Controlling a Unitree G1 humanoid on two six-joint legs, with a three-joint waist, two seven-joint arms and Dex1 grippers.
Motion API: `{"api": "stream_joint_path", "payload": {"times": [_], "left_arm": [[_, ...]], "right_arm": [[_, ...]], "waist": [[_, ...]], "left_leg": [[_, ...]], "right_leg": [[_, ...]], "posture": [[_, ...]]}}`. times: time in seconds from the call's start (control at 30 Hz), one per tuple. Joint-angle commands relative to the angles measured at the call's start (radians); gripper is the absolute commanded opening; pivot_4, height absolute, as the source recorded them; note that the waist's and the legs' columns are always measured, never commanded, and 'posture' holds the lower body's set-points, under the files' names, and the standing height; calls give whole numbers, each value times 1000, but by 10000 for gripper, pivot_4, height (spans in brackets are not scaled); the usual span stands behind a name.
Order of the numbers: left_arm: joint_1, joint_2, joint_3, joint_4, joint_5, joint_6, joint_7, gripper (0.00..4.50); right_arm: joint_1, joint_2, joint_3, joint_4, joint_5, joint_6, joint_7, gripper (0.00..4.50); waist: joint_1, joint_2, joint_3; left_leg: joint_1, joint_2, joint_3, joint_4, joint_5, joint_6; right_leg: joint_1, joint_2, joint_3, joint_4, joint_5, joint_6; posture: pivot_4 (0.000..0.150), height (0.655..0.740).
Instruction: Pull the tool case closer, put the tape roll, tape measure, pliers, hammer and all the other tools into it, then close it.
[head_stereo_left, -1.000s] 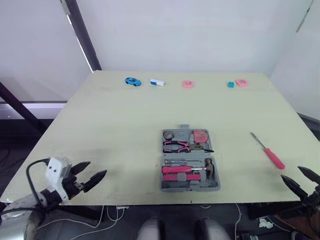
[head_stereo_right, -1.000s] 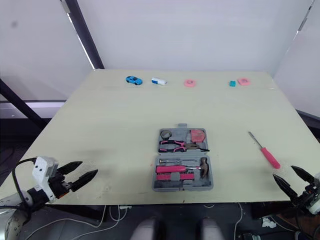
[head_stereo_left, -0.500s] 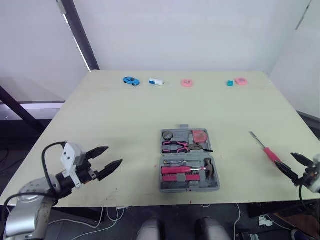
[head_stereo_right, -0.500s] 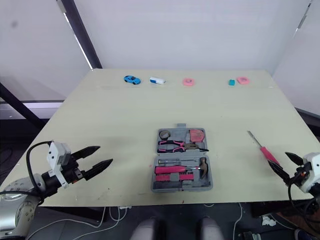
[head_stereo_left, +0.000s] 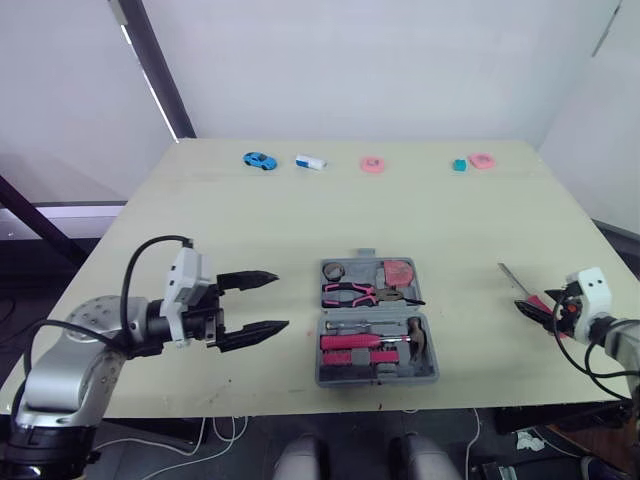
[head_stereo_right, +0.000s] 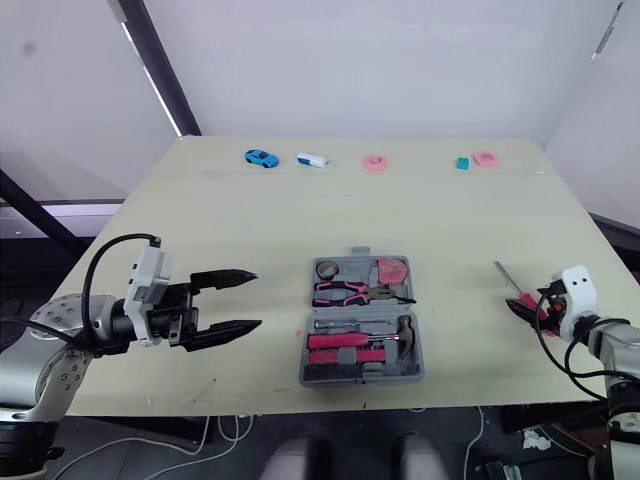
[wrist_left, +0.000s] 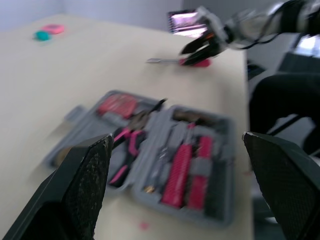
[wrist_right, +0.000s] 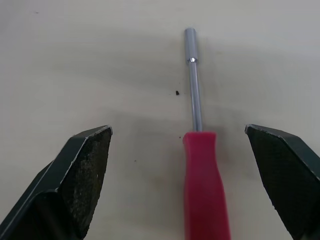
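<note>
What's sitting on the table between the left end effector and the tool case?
Nothing. In the left eye view, only bare table lies between the left end effector and the tool case.

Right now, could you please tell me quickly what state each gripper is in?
Left gripper: open, empty, apart from the tool case.
Right gripper: open, astride the red-handled screwdriver, not gripping it.

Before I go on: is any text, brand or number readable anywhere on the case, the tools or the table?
None readable.
The tool case and the tools in it show no legible lettering; any print there is too small to read.
The screwdriver has a plain handle and shaft.
</note>
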Motion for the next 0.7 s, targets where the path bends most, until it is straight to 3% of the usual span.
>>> {"api": "stream_joint_path", "payload": {"times": [0.03, 0.17, 0.27, 0.5, 0.63, 0.7], "left_arm": [[-26, 14, -4, -60, -58, 31, -15, 44004], [-37, 14, -16, -71, -57, 41, -18, 44004], [-43, 9, -21, -76, -68, 49, -13, 45000], [-41, 9, -25, -61, -56, 37, -21, 45000], [-31, 10, -23, -64, -52, 27, -24, 45000], [-24, 11, -18, -67, -53, 24, -25, 45000]], "right_arm": [[-24, -18, 3, 22, -11, 10, 9, 45000], [-33, -20, 12, 33, -21, 41, 20, 45000], [-38, -21, 16, 40, -31, 52, 11, 38037], [-40, -16, 5, 64, -37, 27, 3, 6029], [-12, -16, 6, 0, -34, 67, -6, 5742], [30, -8, -1, -121, -25, 153, -53, 5742]], "waist": [[0, 0, 0], [-1, 0, 0], [-2, 0, 0], [-3, 0, 0], [-3, 0, 0], [-2, 0, 0]], "left_leg": [[0, 0, 0, 0, 0, 0], [1, 0, 0, 0, 0, 0], [1, 0, 0, 0, 0, 0], [1, 0, 0, 0, 0, 0], [1, 0, 0, 0, 0, 0], [1, 0, 0, 0, 0, 0]], "right_leg": [[0, 0, 0, 0, 0, 0], [0, 1, 1, 0, 0, 0], [0, 1, 1, 1, 0, 0], [0, 2, 1, 1, 0, 0], [0, 2, 1, 1, 0, 0], [0, 2, 1, 1, 0, 0]], "posture": [[1500, 7395], [1500, 7395], [1500, 7395], [1500, 7395], [1500, 7395], [1500, 7395]]}}
